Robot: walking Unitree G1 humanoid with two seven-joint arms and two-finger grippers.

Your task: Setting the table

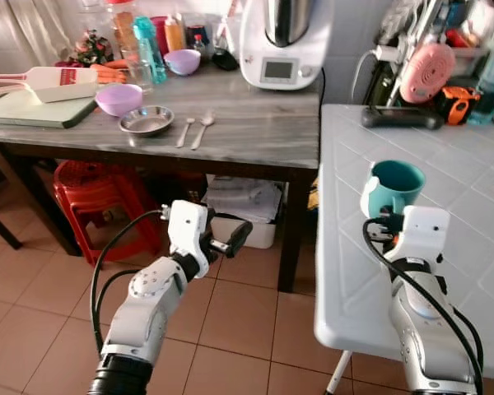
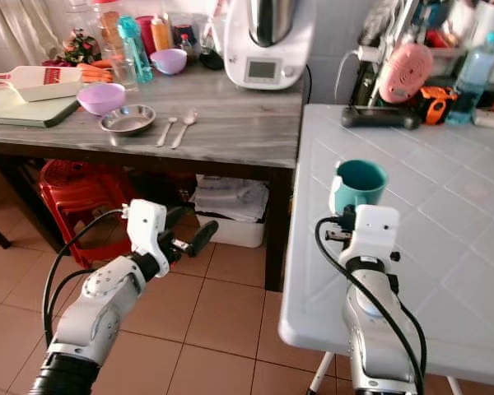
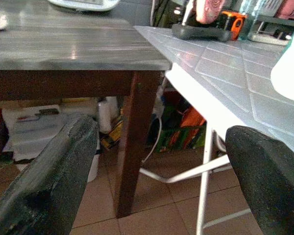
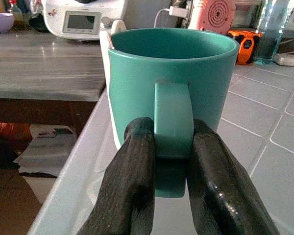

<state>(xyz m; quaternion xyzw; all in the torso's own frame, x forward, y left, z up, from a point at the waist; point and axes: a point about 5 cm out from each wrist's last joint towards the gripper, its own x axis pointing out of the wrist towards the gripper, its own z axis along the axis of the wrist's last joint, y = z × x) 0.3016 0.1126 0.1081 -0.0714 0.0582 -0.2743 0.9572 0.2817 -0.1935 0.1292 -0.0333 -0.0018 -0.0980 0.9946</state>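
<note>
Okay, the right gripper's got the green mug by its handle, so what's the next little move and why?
Probably keep hold of the mug and carry it further in over the white table. The right gripper pinches the handle, with the mug upright near the table's edge, so setting it down a bit further in looks safest. The left gripper hangs open, low by the wooden table.

- Left arm (image 1: 144,309): silver-grey rounded metal segments with a dark joint between them, ending in a boxy white wrist housing.
- Left gripper (image 3: 152,181): two long black fingers with a rough, scuffed matte surface and rounded tips.
- A thin black cable (image 1: 107,263) loops outside the left arm up to the wrist housing.
- Right arm (image 1: 424,329): the same silver-grey shell and white wrist block, black cables running along it.
- Right gripper (image 4: 172,161): two black fingers, slightly glossy.
</note>
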